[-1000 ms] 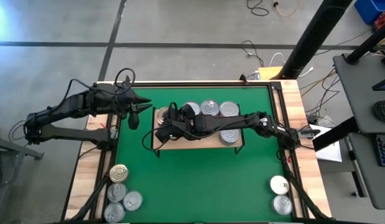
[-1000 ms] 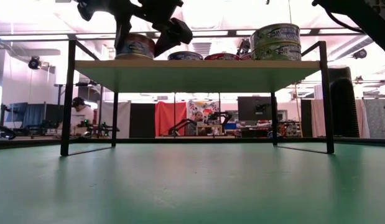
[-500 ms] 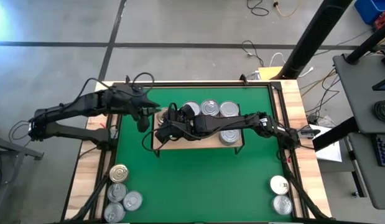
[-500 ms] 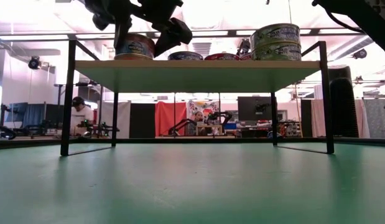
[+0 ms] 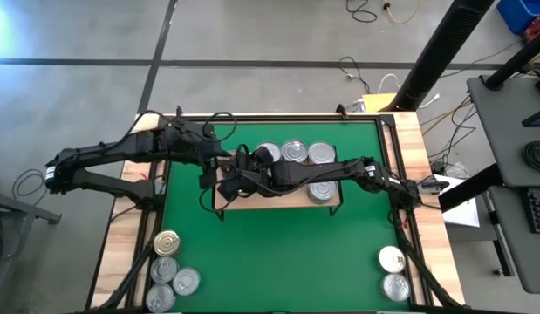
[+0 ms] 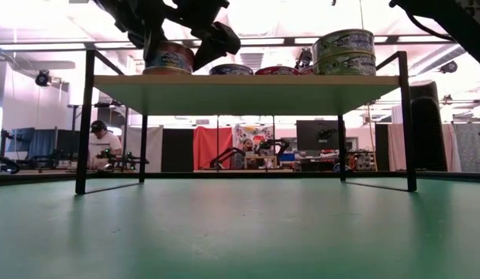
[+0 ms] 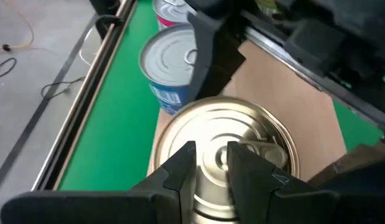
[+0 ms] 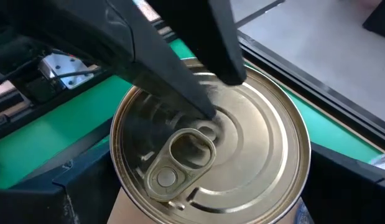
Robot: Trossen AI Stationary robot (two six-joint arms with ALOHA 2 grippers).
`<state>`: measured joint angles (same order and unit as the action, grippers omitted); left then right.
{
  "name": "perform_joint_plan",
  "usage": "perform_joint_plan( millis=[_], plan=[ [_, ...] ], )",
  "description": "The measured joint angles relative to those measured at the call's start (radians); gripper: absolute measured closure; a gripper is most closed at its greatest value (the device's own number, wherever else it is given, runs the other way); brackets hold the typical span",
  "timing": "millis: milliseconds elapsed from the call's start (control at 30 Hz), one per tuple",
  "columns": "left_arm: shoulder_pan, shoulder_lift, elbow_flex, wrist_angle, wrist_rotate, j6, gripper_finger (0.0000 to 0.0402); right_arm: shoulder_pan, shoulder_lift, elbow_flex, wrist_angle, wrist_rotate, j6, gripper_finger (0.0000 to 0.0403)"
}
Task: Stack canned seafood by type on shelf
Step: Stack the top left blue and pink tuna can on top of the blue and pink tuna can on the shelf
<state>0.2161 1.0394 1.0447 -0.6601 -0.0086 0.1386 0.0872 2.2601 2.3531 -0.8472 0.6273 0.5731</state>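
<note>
— What moved? Since a second ago the left arm has edged in and down from just off the shelf's left end.

— Where is the left gripper (image 7: 209, 163) now?

— Over the gold-toned tin (image 7: 224, 155) at the shelf's left end, fingers nearly together on its lid.

— The right gripper (image 5: 228, 180)?

— Stretched across the shelf, fingers spread wide either side of that tin, not clamping it. Other tins (image 5: 295, 152) line the shelf's far edge.

A green-matted worktop (image 5: 278, 253) carries the shelf (image 5: 278, 199). On the shelf, a gold tin (image 7: 226, 149) is seen directly beneath the left hand (image 7: 209, 163), with further tins (image 5: 294, 152) beyond the right hand (image 5: 233, 179). Loose tins (image 5: 167, 243) lie at the worktop's near corners.
</note>
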Motion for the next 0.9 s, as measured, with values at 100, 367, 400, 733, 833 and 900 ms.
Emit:
perform_joint_plan(
  millis=[100,367,400,733,833,900],
  plan=[
    [0.000,0.012,0.000,0.005,0.012,0.005,0.0351,0.000,0.000,0.000,-0.016,0.000,0.002,0.0003],
    [0.004,0.020,-0.001,-0.039,0.052,0.086,0.0399,0.002,0.000,0.000,-0.011,-0.003,-0.053,0.0003],
    [0.007,0.020,-0.005,-0.041,0.053,0.099,0.0400,0.002,0.000,0.000,-0.011,-0.004,-0.061,0.0003],
    [0.033,0.014,-0.064,-0.016,0.071,0.122,0.0401,-0.005,-0.001,0.000,-0.011,-0.082,-0.068,0.0003],
    [0.035,0.014,-0.063,-0.013,0.070,0.123,0.0401,-0.005,-0.001,0.000,-0.013,-0.085,-0.066,0.0003],
    [0.038,0.014,-0.062,-0.014,0.070,0.124,0.0401,-0.005,-0.001,0.000,-0.012,-0.087,-0.065,0.0003]
  ],
)
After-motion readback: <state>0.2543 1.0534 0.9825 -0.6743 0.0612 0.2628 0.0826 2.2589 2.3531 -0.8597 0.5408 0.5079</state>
